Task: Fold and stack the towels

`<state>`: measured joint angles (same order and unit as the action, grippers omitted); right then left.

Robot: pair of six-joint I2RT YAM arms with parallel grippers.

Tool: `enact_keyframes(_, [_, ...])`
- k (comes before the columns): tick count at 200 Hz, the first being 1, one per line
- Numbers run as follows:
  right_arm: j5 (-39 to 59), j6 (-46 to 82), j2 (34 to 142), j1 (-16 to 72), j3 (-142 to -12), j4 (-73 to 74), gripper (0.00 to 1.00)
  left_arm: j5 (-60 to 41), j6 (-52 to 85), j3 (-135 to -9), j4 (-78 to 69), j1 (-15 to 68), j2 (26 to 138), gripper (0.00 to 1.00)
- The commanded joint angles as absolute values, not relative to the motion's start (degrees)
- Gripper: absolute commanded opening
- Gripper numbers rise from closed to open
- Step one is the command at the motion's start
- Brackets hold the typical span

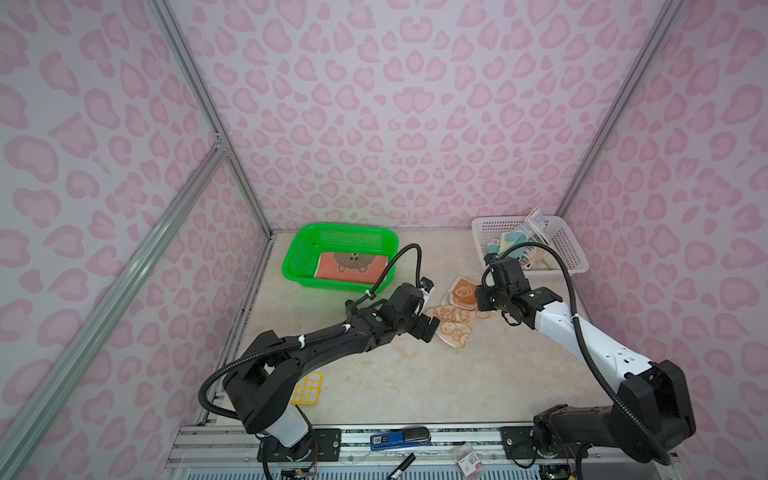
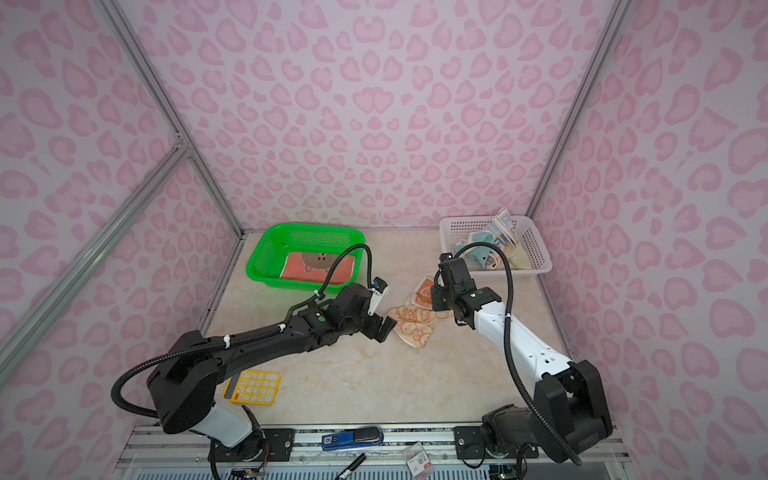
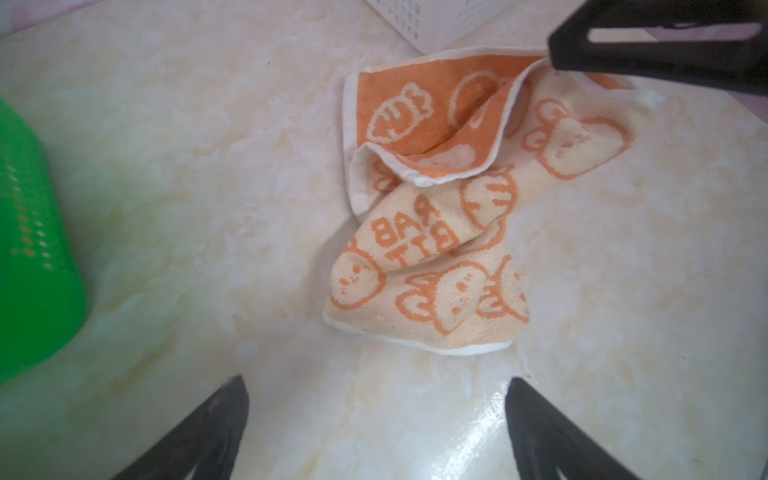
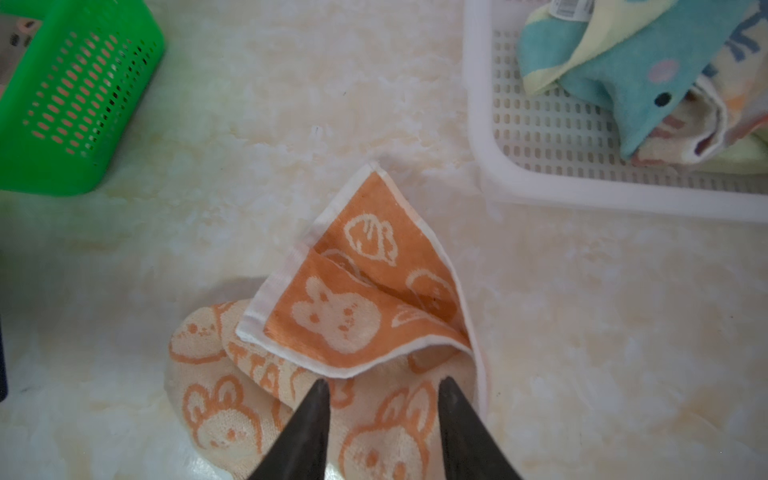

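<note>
Cream-and-orange terry, the rabbit-print towel (image 1: 453, 326), lies crumpled on the marble-pattern table (image 1: 374, 374), right of centre in both top views and between the two arms. One corner is turned over so that its orange face shows. We judge it to lie there, clear of both baskets, so that it can be spread and folded on open surface.

A rust-red towel (image 1: 353, 266) lies flat in the green basket (image 1: 297, 253) at upper centre, apparently the start of the stack. Unfolded towels (image 1: 515, 243) are heaped in the white basket (image 1: 480, 232) at upper right, so we judge most of the work outstanding.

Left gripper (image 3: 376, 379): jaws spread wide and empty, poised just beside the towel's edge, touching nothing we can see.

Right gripper (image 4: 384, 381): jaws parted moderately, tips over the cream side by the turned-over flap, no cloth pinched between them. Whether the tips rest on the fabric we cannot tell.
</note>
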<state>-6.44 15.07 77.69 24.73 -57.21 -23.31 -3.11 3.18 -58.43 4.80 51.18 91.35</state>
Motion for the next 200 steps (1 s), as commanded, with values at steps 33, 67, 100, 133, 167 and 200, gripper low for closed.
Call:
enact_keyframes(33, [-6.3, 12.5, 79.8, 24.8, -63.1, -22.9, 0.46, -4.3, 0.7, -64.2, 6.7, 55.6, 96.6, 0.98])
enact_keyframes(67, [-16.5, 14.1, 77.4, 24.1, -64.1, -24.4, 0.48, -3.7, -0.3, -67.5, 8.9, 57.7, 99.6, 1.00])
enact_keyframes(100, [-20.1, 14.8, 72.6, 21.9, -61.7, -24.7, 0.50, -4.0, -0.5, -70.3, 9.8, 58.8, 102.7, 0.96])
enact_keyframes(133, [-19.8, 15.3, 68.4, 19.8, -57.8, -24.8, 0.50, -5.6, -0.3, -72.4, 10.2, 59.5, 106.2, 0.88])
enact_keyframes(167, [-19.3, 15.8, 66.8, 19.6, -54.5, -25.2, 0.50, -4.2, 0.0, -73.6, 9.5, 59.8, 110.6, 0.75])
enact_keyframes(200, [-18.0, 16.5, 66.5, 19.6, -53.1, -25.1, 0.50, -0.4, 0.7, -74.7, 9.2, 59.8, 114.7, 0.67])
